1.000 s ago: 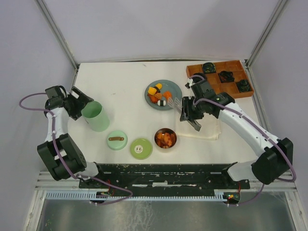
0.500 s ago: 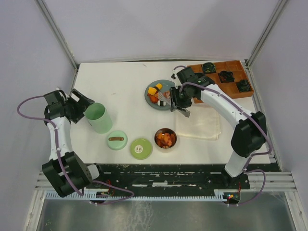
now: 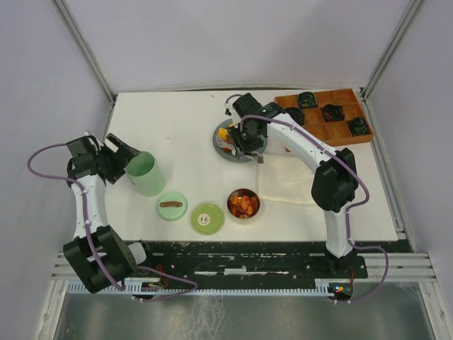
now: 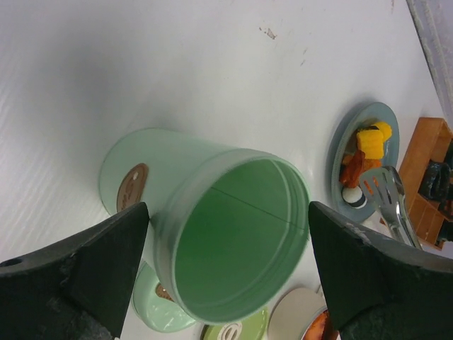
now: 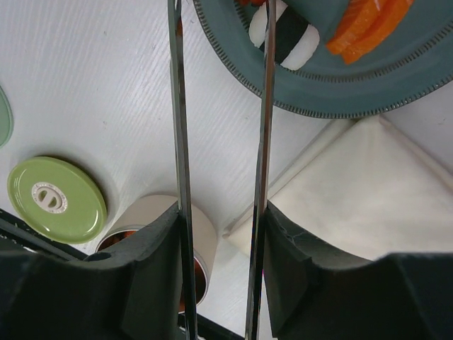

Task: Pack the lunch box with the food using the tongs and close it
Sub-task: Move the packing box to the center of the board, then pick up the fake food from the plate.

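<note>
On the white table (image 3: pixel 184 127), one mint-green canister (image 3: pixel 145 172) stood uncapped between the wide-apart fingers of the left gripper (image 3: pixel 127 161) — contact indeterminate. One plate (image 5: pixel 396 64) carried food. Two lids lay flat beside one filled steel bowl (image 3: pixel 228 203): one brown-handled lid (image 3: pixel 172 207) and one lime-green lid (image 3: pixel 207 218). One pair of tongs (image 5: pixel 180 142), clamped in the right gripper (image 5: pixel 223 219), reached over one black-and-white roll (image 5: pixel 301 46).
</note>
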`<act>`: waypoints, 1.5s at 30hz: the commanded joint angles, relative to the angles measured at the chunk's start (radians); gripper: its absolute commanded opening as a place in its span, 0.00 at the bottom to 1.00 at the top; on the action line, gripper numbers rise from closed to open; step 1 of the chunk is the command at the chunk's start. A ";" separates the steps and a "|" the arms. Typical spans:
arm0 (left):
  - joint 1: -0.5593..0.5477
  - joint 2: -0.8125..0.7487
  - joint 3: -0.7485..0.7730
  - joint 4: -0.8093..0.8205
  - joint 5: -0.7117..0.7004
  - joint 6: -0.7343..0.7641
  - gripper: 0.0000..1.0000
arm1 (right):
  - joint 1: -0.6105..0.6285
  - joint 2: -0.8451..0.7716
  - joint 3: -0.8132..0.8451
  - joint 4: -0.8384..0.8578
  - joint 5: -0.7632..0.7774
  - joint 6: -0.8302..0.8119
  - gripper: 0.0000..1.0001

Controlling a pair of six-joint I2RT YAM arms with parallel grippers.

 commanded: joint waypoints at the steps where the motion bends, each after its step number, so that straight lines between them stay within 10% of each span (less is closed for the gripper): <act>1: 0.004 0.084 -0.005 0.066 0.148 0.023 0.99 | 0.008 0.019 0.090 -0.055 0.052 -0.069 0.51; 10: -0.053 0.126 -0.008 0.078 0.248 0.041 0.99 | 0.019 0.092 0.166 -0.117 0.091 -0.093 0.51; 28: -0.062 -0.259 -0.008 -0.105 -0.363 -0.047 0.99 | 0.058 0.157 0.272 -0.168 0.142 -0.064 0.37; 45: -0.061 -0.394 -0.141 -0.122 -0.410 -0.012 1.00 | 0.059 0.205 0.323 -0.247 0.144 -0.088 0.48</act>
